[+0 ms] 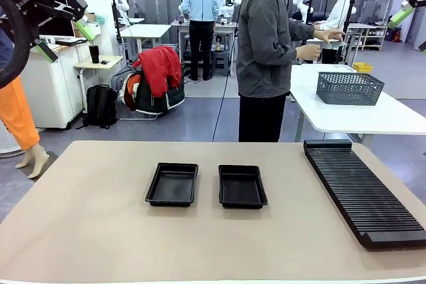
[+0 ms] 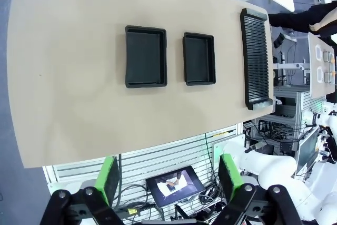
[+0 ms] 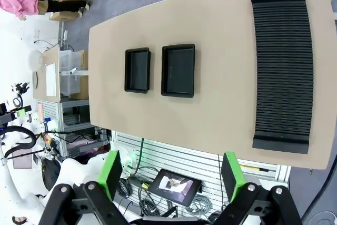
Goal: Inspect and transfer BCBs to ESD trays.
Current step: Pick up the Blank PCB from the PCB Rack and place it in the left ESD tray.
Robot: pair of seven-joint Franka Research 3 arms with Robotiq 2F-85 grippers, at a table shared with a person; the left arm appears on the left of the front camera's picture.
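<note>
Two empty black ESD trays lie side by side mid-table, the left tray point(image 1: 172, 184) and the right tray point(image 1: 242, 186). From high above, the left wrist view shows both trays point(image 2: 146, 56) point(image 2: 199, 59), and so does the right wrist view point(image 3: 137, 70) point(image 3: 178, 70). The BCBs are out of view. My left gripper point(image 1: 64, 40) hangs high at the upper left, open and empty point(image 2: 169, 178). My right gripper point(image 1: 413, 30) is raised at the upper right, open and empty too point(image 3: 171, 174). Both are well above the table and far from the trays.
A long black slotted rack point(image 1: 363, 191) lies along the table's right side. A person point(image 1: 266, 51) stands beyond the far edge, turned toward a white side table carrying a grey mesh basket point(image 1: 349, 88). Bare tabletop point(image 1: 80, 231) surrounds the trays.
</note>
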